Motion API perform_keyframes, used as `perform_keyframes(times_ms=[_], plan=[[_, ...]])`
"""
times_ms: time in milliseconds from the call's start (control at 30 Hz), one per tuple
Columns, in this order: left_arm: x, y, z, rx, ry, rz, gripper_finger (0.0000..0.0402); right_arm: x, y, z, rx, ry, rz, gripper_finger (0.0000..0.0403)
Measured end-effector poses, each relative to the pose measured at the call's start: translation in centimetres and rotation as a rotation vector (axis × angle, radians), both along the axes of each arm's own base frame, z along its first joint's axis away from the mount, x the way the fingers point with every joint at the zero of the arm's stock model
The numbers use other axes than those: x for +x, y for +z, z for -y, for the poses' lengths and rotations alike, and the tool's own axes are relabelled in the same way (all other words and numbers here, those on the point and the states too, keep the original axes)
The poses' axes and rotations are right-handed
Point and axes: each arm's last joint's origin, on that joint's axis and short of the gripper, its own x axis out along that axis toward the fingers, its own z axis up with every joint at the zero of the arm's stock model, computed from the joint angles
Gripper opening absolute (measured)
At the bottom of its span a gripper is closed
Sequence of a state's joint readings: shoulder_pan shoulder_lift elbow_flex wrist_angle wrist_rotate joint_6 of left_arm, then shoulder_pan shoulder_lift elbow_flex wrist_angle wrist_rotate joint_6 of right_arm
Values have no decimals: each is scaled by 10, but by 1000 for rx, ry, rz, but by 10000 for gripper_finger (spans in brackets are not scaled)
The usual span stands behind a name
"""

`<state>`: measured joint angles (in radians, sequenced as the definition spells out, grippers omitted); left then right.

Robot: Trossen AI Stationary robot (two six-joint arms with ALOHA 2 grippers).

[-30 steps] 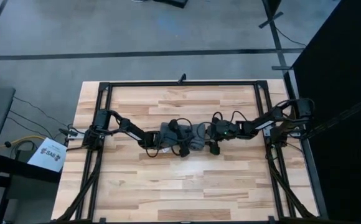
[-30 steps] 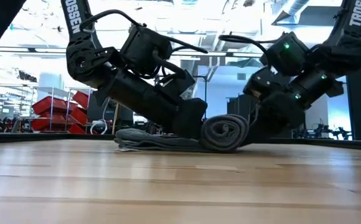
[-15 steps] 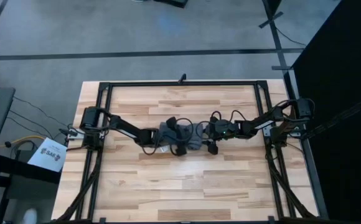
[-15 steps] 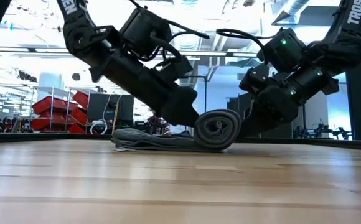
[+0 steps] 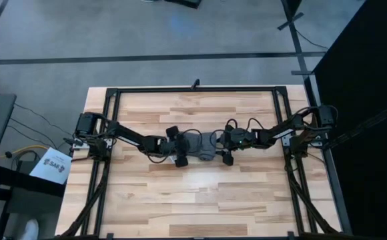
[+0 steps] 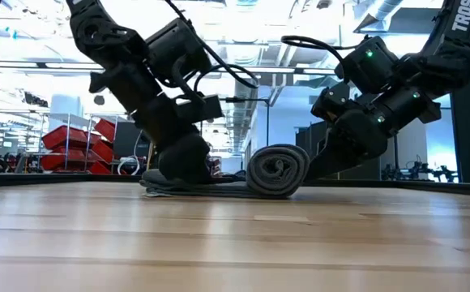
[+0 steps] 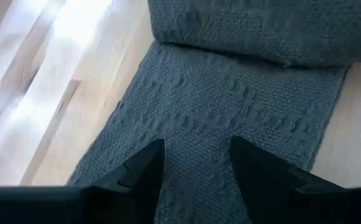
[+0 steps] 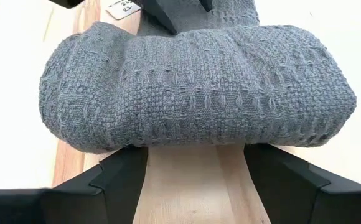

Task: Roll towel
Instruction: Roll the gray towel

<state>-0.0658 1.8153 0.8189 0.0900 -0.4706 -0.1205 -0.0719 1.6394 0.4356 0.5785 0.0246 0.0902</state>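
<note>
The dark grey towel is partly rolled. Its roll (image 6: pixel 277 170) (image 5: pixel 201 145) lies at the table's middle, and the flat unrolled tail (image 7: pixel 205 118) (image 6: pixel 188 187) stretches from it toward the table's left. My left gripper (image 7: pixel 196 168) (image 5: pixel 177 148) is open, low over the flat tail, a little way from the roll. My right gripper (image 8: pixel 196 171) (image 5: pixel 224 144) is open at the roll's right side, both fingers well in from the ends of the roll (image 8: pixel 193 87). A white label (image 8: pixel 121 7) shows beyond the roll. My left gripper stands with open fingers (image 7: pixel 144 167) over the flat tail, pointing steeply down; I cannot tell whether the tips touch the cloth. My right gripper meets the roll's right side low down (image 8: pixel 168 142) with both open fingers (image 8: pixel 123 174). It comes slanting down from the table's right, and the roll lies on the table across the fingers.
A black metal frame (image 5: pixel 193 89) runs around the wooden table top. Bare wood (image 5: pixel 200 193) lies toward the near edge and behind the towel. Cables hang at both wrists.
My left gripper has drawn back from the roll toward the table's left and tipped steeper, and now stands over the flat tail. The roll has rolled a little toward the left over the tail. My right gripper has followed it slightly.
</note>
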Motion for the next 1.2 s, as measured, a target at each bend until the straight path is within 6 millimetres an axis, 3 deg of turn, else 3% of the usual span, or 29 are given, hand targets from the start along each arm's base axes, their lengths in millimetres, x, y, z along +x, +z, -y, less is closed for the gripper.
perform_keyframes(times_ms=[367,867,1200], plan=[[2,1,1,-73,75,86,173,17,14,1,-16,11,22,258],[7,-10,21,-142,91,138,173,31,26,-1,-31,31,46,258],[12,-17,26,-139,63,159,173,52,19,-4,-52,69,19,258]])
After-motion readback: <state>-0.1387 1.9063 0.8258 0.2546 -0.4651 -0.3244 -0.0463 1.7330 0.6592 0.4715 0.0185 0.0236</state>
